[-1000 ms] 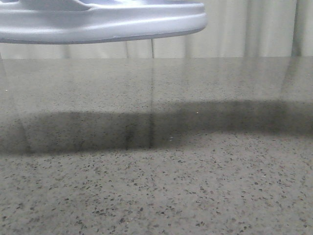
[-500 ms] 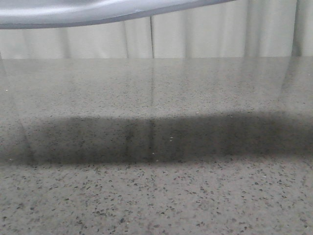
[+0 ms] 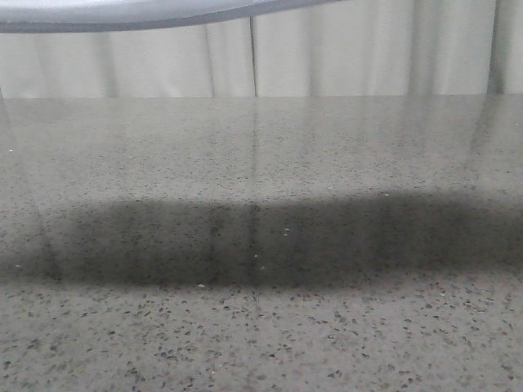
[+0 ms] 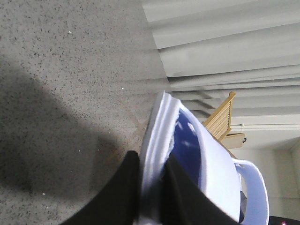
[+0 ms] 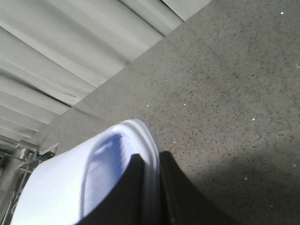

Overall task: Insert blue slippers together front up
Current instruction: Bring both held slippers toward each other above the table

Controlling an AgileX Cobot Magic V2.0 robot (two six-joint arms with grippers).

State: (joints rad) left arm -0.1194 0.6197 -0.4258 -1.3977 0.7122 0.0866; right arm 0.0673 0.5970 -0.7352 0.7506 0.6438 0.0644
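Both slippers are up off the table [image 3: 261, 327], the left pincer [image 4: 151, 187] clamped on one slipper [image 4: 206, 159] rim, the right pincer [image 5: 151, 187] clamped on the other slipper [image 5: 70, 187], each running lengthwise away from its fingers, neither arm nearer.

Two blue slippers are counted: one [image 4: 206, 164] is clamped between the left fingers [image 4: 122, 197], one [image 5: 93, 187] between the right fingers [image 5: 178, 192]. One table [image 3: 261, 327] is seen.
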